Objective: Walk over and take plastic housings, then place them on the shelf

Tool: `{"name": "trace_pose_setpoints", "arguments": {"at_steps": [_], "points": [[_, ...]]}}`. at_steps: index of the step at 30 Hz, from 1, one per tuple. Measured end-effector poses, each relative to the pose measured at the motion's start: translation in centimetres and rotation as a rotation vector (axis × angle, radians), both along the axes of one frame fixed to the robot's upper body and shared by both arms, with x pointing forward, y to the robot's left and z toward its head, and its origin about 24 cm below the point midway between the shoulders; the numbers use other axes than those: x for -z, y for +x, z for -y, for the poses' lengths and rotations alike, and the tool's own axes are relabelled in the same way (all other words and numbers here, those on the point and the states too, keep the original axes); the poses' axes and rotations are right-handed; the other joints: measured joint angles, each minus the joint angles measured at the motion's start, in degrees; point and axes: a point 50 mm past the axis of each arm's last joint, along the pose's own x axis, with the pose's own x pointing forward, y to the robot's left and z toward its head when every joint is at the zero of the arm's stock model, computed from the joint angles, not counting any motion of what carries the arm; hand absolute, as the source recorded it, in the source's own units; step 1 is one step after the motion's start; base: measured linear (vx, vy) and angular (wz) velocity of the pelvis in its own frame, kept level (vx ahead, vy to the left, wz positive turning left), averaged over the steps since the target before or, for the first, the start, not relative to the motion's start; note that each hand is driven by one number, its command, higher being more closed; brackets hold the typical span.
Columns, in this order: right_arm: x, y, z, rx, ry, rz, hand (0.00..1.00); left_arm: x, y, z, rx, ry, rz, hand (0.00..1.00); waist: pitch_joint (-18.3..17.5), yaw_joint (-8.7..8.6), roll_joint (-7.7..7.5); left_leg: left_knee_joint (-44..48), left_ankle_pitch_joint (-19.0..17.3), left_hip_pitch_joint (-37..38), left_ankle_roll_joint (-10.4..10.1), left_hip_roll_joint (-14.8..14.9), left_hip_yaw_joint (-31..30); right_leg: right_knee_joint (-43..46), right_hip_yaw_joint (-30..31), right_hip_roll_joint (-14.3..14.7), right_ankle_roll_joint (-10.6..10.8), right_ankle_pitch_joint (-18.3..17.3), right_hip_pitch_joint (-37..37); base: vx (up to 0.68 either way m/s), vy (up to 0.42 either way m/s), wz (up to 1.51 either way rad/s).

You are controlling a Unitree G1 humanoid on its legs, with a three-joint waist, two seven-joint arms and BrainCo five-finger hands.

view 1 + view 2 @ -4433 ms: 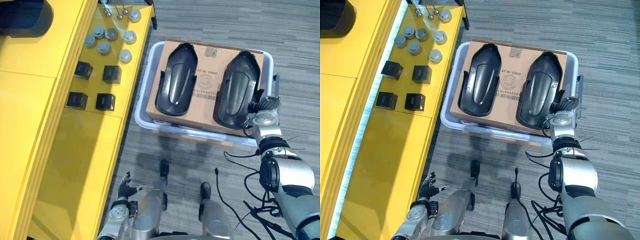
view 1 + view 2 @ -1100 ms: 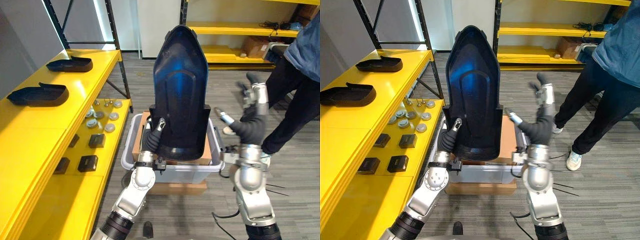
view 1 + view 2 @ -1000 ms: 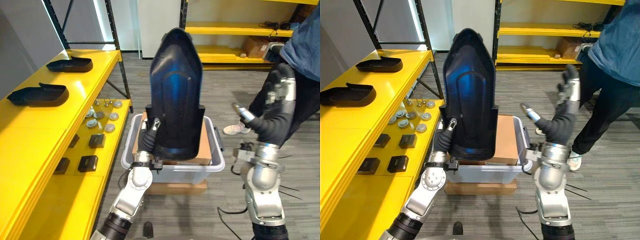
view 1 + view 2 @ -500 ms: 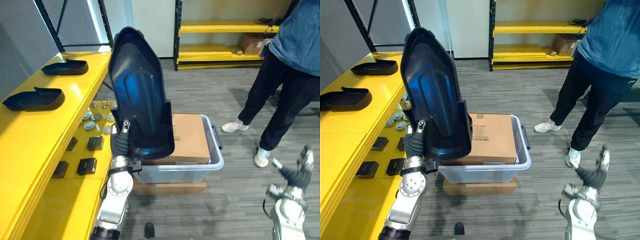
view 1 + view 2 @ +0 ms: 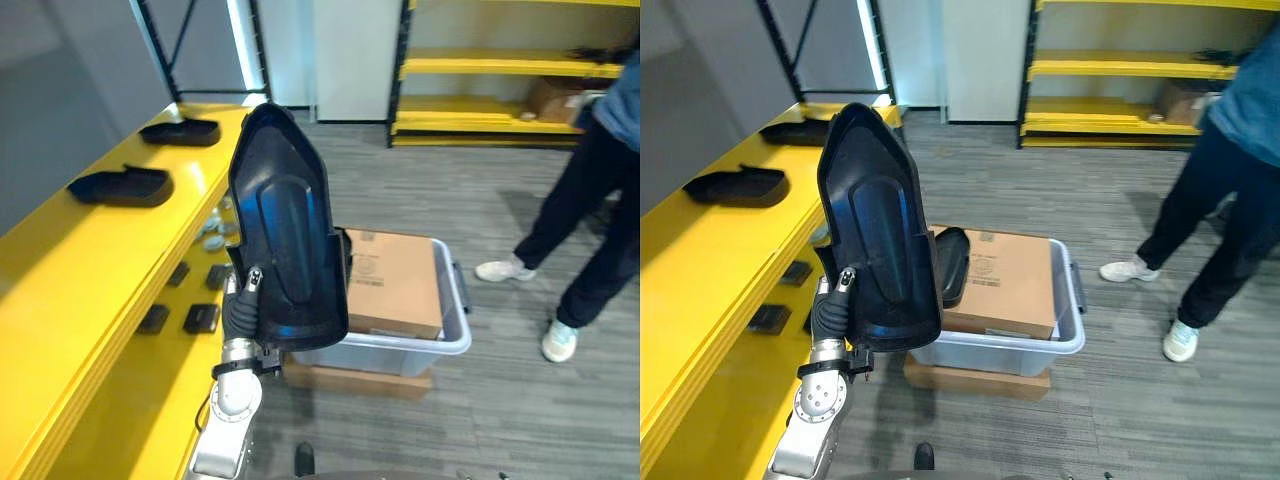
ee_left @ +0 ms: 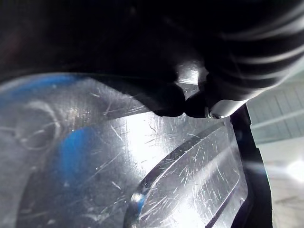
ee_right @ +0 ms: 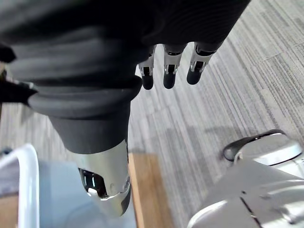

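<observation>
- The yellow shelf (image 5: 60,300) runs down the left side of the frame, from upper left to lower left.
- Two black housings lie flat on it toward the upper left. A nearer housing (image 5: 122,186) and a farther housing (image 5: 181,131) sit well apart.
- Small black blocks (image 5: 201,318) sit on the shelf's lower ledge, just left of the robot's arm.
- The left hand (image 5: 243,310) is at lower centre-left, closed round the left side edge of the held housing (image 5: 285,240), near its bottom. Its thumb lies up the hollow face and its fingers are hidden behind the shell. In the left wrist view its dark fingertips (image 6: 166,99) press on a scratched, glossy surface.
- The held housing stands upright in the middle of the frame, its top leaning a little to the left. It is a tall, shiny black plastic shell with a narrow rounded top and a wider, squarer bottom. A raised long panel runs down its hollow face (with a blue sheen low down). It stands between the shelf edge and the bin, clear of the floor (image 5: 480,430).
- A pale plastic bin (image 5: 455,330) sits at centre right with a cardboard box (image 5: 395,285) inside.
- In the right eye view another housing (image 5: 952,262) lies on the box, just beside the held one.
- A person (image 5: 590,200) stands at the right edge, in dark trousers and white shoes.
- The right hand (image 7: 166,66) appears in the right wrist view. Its fingers hang loose and straight over the grey floor, holding nothing.
</observation>
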Motion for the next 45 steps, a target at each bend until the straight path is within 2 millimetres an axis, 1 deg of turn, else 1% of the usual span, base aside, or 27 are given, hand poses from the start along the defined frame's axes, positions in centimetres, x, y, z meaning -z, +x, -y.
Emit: {"name": "trace_pose_setpoints", "arguments": {"at_steps": [1, 3, 4, 5, 6, 7, 9, 10, 11, 12, 13, 14, 15, 17, 18, 20, 22, 23, 24, 25, 26, 28, 33, 37, 39, 41, 45], "points": [[-0.2, 0.5, 0.5, 0.002, -0.019, 0.010, 0.00, 0.0, 0.0, 0.0, -0.001, -0.002, 0.001, 1.00, 0.1, -0.04, 1.44, 2.4, -1.0, 0.1, 0.1, 3.2, 9.1, 0.0, -4.3, 0.4, 0.3, -0.1, 1.7, 0.09, 0.021, 1.65], [-0.4, 1.0, 1.2, -0.005, -0.044, 0.015, 0.00, 0.0, 0.0, 0.1, 0.006, 0.000, 0.001, 1.00, 0.1, -0.37, 1.38, 2.8, -0.9, 1.2, 0.0, 4.4, 16.8, 0.3, -9.8, -0.1, 0.8, -0.5, 4.4, 0.11, -0.013, 1.82], [-0.5, 1.7, 1.4, -0.009, -0.047, 0.028, 0.00, -0.3, 0.1, 0.3, 0.016, -0.003, 0.019, 1.00, 0.1, -0.27, 1.24, 2.9, -1.5, 1.3, -0.7, 4.3, 19.5, -0.7, -12.4, -1.0, 0.8, -0.5, 5.7, 0.12, -0.008, 1.61], [-0.6, 2.3, 1.4, -0.013, -0.049, 0.040, 0.00, -0.5, 0.2, 0.3, 0.016, -0.002, 0.030, 1.00, 0.4, -0.28, 0.40, 4.0, -1.8, 1.0, -0.6, 4.2, 21.1, -1.8, -13.3, -2.0, 0.7, -0.7, 6.3, 0.18, 0.055, 1.16], [-0.7, 3.5, 1.4, -0.021, -0.049, 0.066, 0.00, -0.9, 0.4, 0.2, 0.019, -0.006, 0.057, 1.00, 0.2, 0.07, 0.69, 8.1, -2.3, -0.3, 0.6, 4.2, 22.3, -2.1, -14.1, -3.3, 3.2, -3.9, 7.4, 0.16, 0.105, 0.92], [-0.8, 4.6, 1.3, -0.030, -0.046, 0.084, 0.00, -1.0, 0.5, 0.3, 0.026, -0.018, 0.060, 1.00, 0.5, -0.24, 0.59, 9.4, -4.9, -0.3, 0.4, 2.3, 21.1, -1.0, -15.3, -4.6, 3.7, -5.0, 8.8, 0.17, 0.133, 0.77], [-0.9, 5.2, 1.0, -0.038, -0.038, 0.097, 0.00, -1.0, 0.6, 0.6, 0.036, -0.025, 0.062, 1.00, 0.7, -0.39, 0.38, 11.5, -7.6, -0.4, 1.0, 0.8, 19.8, 2.4, -15.6, -6.2, 2.1, -4.1, 9.3, 0.13, 0.138, 0.64], [-0.9, 5.5, 0.6, -0.053, -0.030, 0.096, 0.00, -1.0, 0.6, 1.0, 0.054, -0.030, 0.059, 1.00, 0.9, -0.65, 1.31, 12.7, -9.0, 0.0, 1.3, 0.0, 17.8, 9.8, -15.4, -8.3, -0.5, -2.9, 8.1, 0.24, 0.258, 0.78], [-0.7, 5.5, 0.1, -0.073, -0.022, 0.086, 0.00, -1.1, 0.6, 1.4, 0.079, -0.033, 0.062, 1.00, 1.1, -0.87, 1.89, 12.2, -9.8, 1.5, 1.5, -0.9, 16.4, 20.4, -11.4, -11.0, -5.9, -1.4, 4.5, 0.20, 0.224, 0.73], [-0.7, 5.6, -0.3, -0.089, -0.015, 0.083, 0.00, -1.1, 0.6, 1.6, 0.086, -0.034, 0.064, 1.00, 1.1, -1.04, 1.97, 11.8, -10.1, 2.3, 1.5, -1.4, 15.4, 25.2, -6.9, -11.0, -6.7, -1.7, 2.0, 0.26, 0.225, 0.65], [-0.7, 6.0, -1.1, -0.120, -0.001, 0.093, 0.00, -1.3, 0.8, 1.6, 0.095, -0.020, 0.073, 1.00, 1.8, -1.76, 1.72, 10.3, -10.2, 4.8, 1.2, -2.4, 13.6, 30.9, 0.6, -9.0, -4.9, -3.6, -2.0, 0.22, 0.139, 0.63], [-0.8, 6.4, -1.4, -0.140, 0.010, 0.115, 0.00, -1.2, 1.0, 1.5, 0.096, -0.010, 0.071, 1.00, 2.8, -2.24, 1.38, 8.7, -10.2, 7.3, 1.1, -3.1, 12.2, 33.2, 5.8, -6.7, -4.6, -5.4, -5.7, 0.26, 0.161, 0.61], [-1.0, 6.7, -1.4, -0.151, 0.006, 0.123, 0.00, -1.1, 1.2, 1.5, 0.096, -0.007, 0.066, 1.00, 3.1, -2.35, 1.36, 7.8, -10.1, 8.4, 1.0, -3.5, 11.5, 33.3, 7.4, -5.7, -4.8, -5.9, -7.6, 0.21, 0.105, 0.55], [-1.5, 7.4, -1.5, -0.181, -0.009, 0.162, 0.00, -0.5, 1.3, 1.7, 0.106, 0.004, 0.038, 1.00, 3.2, -3.73, 1.61, 6.3, -10.2, 10.8, 1.1, -4.7, 8.7, 28.8, 12.9, -1.7, -3.9, -6.8, -14.5, 0.21, 0.070, 0.65], [-1.6, 7.4, -1.4, -0.183, -0.013, 0.169, 0.00, -0.3, 1.4, 1.8, 0.113, 0.006, 0.031, 1.00, 3.2, -4.09, 1.58, 6.3, -10.1, 11.2, 1.1, -5.0, 8.0, 26.7, 15.0, -0.6, -3.8, -6.8, -15.7, 0.23, 0.029, 0.90], [-1.4, 6.2, -1.2, -0.185, -0.023, 0.148, 0.00, 0.1, 1.6, 2.8, 0.156, 0.008, 0.015, 1.00, 3.2, -5.19, 1.28, 6.7, -10.0, 12.7, 1.4, -6.8, 3.2, 18.1, 23.9, 2.9, -2.1, -5.7, -17.5, 0.24, -0.005, 1.25], [-1.2, 4.5, -1.3, -0.183, -0.020, 0.113, 0.00, -0.2, 1.6, 3.8, 0.194, 0.002, 0.026, 1.00, 3.1, -4.90, 0.08, 6.2, -10.7, 14.0, 1.9, -8.4, 0.4, 14.5, 26.6, 3.0, 0.1, -3.4, -17.2, 0.19, -0.032, 1.13], [-1.1, 4.1, -1.4, -0.182, -0.017, 0.105, 0.00, -0.2, 1.6, 4.0, 0.200, 0.000, 0.029, 1.00, 3.1, -4.05, -0.44, 6.0, -11.0, 14.6, 1.6, -8.9, 0.0, 13.9, 26.5, 2.6, 0.3, -2.6, -17.1, 0.25, -0.090, 0.71], [-1.1, 3.6, -1.5, -0.190, -0.019, 0.099, 0.00, -0.3, 1.5, 4.1, 0.198, -0.009, 0.029, 1.00, 3.1, -2.72, -0.73, 6.8, -11.9, 14.9, 0.9, -9.0, -0.7, 13.1, 25.7, 2.3, -0.7, -1.0, -16.7, 0.21, -0.096, 0.36], [-1.3, 3.5, -1.5, -0.195, -0.025, 0.107, 0.00, -0.3, 1.6, 4.2, 0.193, -0.020, 0.032, 1.00, 3.0, -2.40, -0.56, 7.6, -12.6, 14.9, -0.2, -8.5, -1.6, 11.6, 24.5, 2.4, -1.0, 0.7, -15.6, 0.20, -0.104, 0.27], [-1.4, 3.5, -1.5, -0.199, -0.025, 0.110, 0.00, -0.4, 1.6, 4.2, 0.192, -0.025, 0.035, 1.00, 3.0, -2.26, -0.43, 7.7, -12.8, 14.9, -0.6, -8.0, -1.6, 10.6, 23.9, 2.7, -1.3, 1.9, -15.0, 0.17, -0.113, 0.11], [-1.5, 3.6, -1.6, -0.203, -0.028, 0.117, 0.00, -0.5, 1.5, 4.7, 0.204, -0.037, 0.037, 1.00, 1.8, -1.92, 0.43, 7.6, -13.2, 15.1, -1.4, -5.4, -1.2, 5.6, 22.8, 5.3, -1.6, 5.0, -13.3, 0.23, -0.140, -0.15], [-1.5, 3.4, -2.0, -0.200, -0.020, 0.121, 0.00, -0.6, 1.4, 5.3, 0.225, -0.045, 0.040, 1.00, 0.1, -1.96, 0.24, 5.2, -13.2, 17.7, -4.6, -2.1, 1.1, -0.7, 22.8, 8.7, -3.9, 7.0, -9.4, 0.15, -0.114, -0.21], [-1.3, 3.0, -2.1, -0.205, -0.019, 0.104, 0.00, -0.6, 1.5, 5.6, 0.211, -0.048, 0.035, 1.00, -0.9, -1.93, 0.22, 2.8, -12.9, 20.1, -5.6, -0.2, 2.3, -4.6, 23.4, 11.1, -5.4, 8.7, -6.8, 0.08, -0.094, -0.18], [-1.1, 2.8, -2.1, -0.220, -0.023, 0.084, 0.00, -0.1, 1.9, 5.6, 0.206, -0.021, 0.006, 1.00, -1.4, -2.04, 0.29, 1.3, -12.3, 21.1, -6.4, 0.1, 2.4, -6.9, 23.4, 11.6, -5.4, 10.0, -5.6, 0.02, -0.046, -0.08], [-0.9, 2.6, -1.9, -0.236, -0.025, 0.062, 0.00, 1.3, 3.1, 5.2, 0.170, 0.028, -0.067, 1.00, -1.7, -2.08, 0.41, 0.2, -11.8, 22.3, -7.0, 0.5, 3.0, -9.9, 23.9, 12.3, -5.7, 11.8, -4.0, -0.03, -0.028, -0.14], [-0.8, 3.0, -1.7, -0.266, -0.026, 0.054, 0.00, 3.6, 5.0, 3.2, 0.048, 0.037, -0.197, 1.00, -2.0, -2.98, 0.55, -0.8, -10.5, 22.1, -7.2, 0.5, 4.1, -12.9, 25.2, 12.6, -5.9, 14.1, -3.3, -0.09, -0.037, -0.18]]}}
